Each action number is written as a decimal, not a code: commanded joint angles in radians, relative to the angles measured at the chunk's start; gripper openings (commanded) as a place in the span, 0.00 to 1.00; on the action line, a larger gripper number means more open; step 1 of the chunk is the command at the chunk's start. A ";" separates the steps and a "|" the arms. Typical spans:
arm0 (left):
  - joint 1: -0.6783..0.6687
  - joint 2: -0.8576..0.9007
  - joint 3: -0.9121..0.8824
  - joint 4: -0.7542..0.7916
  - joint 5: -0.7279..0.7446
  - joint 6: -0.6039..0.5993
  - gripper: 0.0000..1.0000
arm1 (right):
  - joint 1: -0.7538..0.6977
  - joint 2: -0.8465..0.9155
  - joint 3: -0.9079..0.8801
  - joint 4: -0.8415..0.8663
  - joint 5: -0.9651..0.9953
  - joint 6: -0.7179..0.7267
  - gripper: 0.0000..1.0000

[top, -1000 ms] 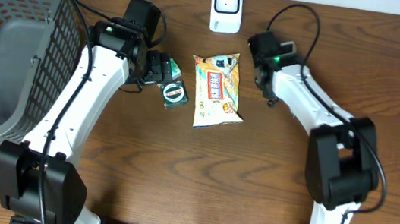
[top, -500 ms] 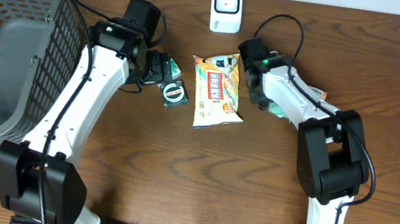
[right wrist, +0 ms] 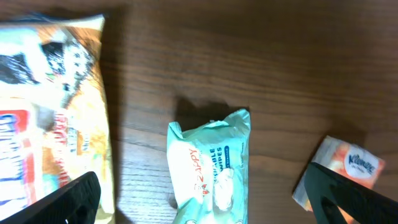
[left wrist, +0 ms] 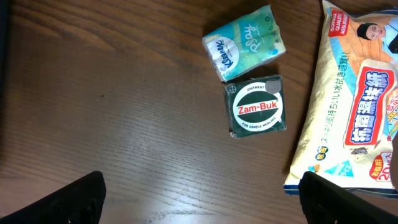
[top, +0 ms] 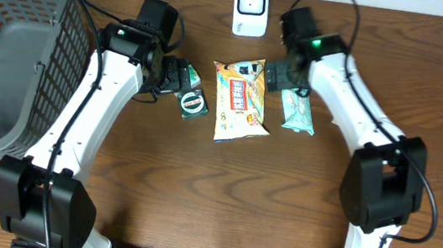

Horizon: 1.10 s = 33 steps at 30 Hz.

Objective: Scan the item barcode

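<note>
The left arm [top: 91, 116] and right arm [top: 356, 94] are shelled in white and jointed in black; one green light [top: 314, 42] is lit on each.

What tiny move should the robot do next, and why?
Probably lower the right gripper onto the teal wipes pack: its jaws stand open, and the pack lies free under them.

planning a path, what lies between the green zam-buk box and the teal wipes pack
Overhead view: the large yellow printed pouch lies between the green Zam-Buk box and the teal wipes pack.
</note>
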 commanded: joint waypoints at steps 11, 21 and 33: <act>0.003 0.000 0.008 -0.003 -0.011 0.005 0.98 | -0.129 -0.014 -0.023 -0.039 -0.172 -0.066 0.99; 0.003 0.000 0.008 -0.003 -0.011 0.005 0.98 | -0.141 -0.013 -0.074 0.033 -0.145 -0.066 0.99; 0.003 0.000 0.008 -0.003 -0.011 0.005 0.98 | -0.153 -0.013 -0.158 0.097 -0.146 -0.066 0.95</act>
